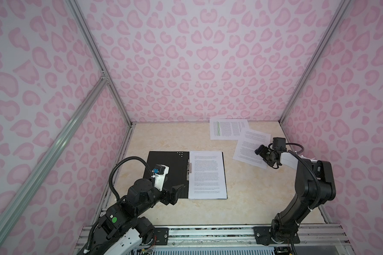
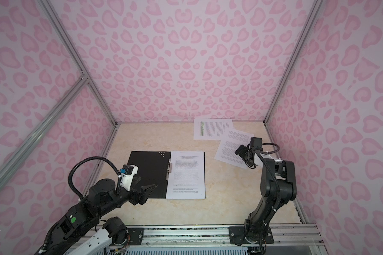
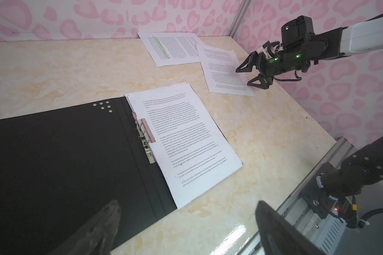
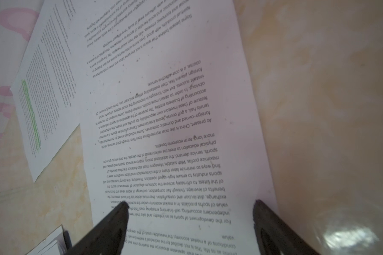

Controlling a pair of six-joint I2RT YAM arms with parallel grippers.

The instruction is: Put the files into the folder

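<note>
Open folder (image 1: pixel 175 161), paper stack (image 1: pixel 207 176) on its right half; farther right, green-marked sheet (image 1: pixel 227 129) and tilted sheet (image 1: pixel 247 143) beneath right gripper (image 1: pixel 258 152).

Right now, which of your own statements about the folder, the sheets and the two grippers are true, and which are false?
1. The folder lies open. True.
2. The folder holds no paper. False: a stack lies on its right half.
3. The green-marked sheet is in the folder. False: it lies loose at the far edge of the table.
4. The right gripper is open over a loose sheet. True.
5. The left gripper holds a sheet. False: it is open and empty, by the folder's front edge.
</note>
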